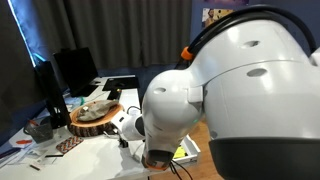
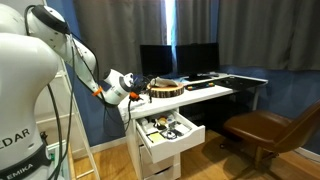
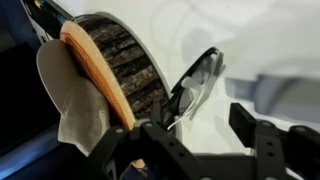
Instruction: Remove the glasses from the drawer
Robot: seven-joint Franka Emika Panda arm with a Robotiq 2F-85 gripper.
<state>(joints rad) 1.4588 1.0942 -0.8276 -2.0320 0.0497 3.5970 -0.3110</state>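
Note:
In the wrist view the dark-framed glasses [image 3: 196, 82] lie on the white desk top, right beside a round wooden slab [image 3: 115, 65]. My gripper [image 3: 198, 125] is open with its fingers wide apart, just off the glasses, and holds nothing. One thin temple reaches toward the left finger. In an exterior view the white drawer [image 2: 168, 133] stands pulled out under the desk, with yellow and dark items inside, and my gripper [image 2: 131, 97] hovers over the desk's near end, next to the wooden slab [image 2: 166, 88]. The glasses are too small to make out in either exterior view.
Two dark monitors [image 2: 178, 58] stand at the back of the desk [image 2: 215, 92]. A brown office chair [image 2: 262, 130] stands beside the drawer. A pale cloth [image 3: 70, 100] lies on the slab. In an exterior view my own arm [image 1: 240, 90] blocks most of the scene.

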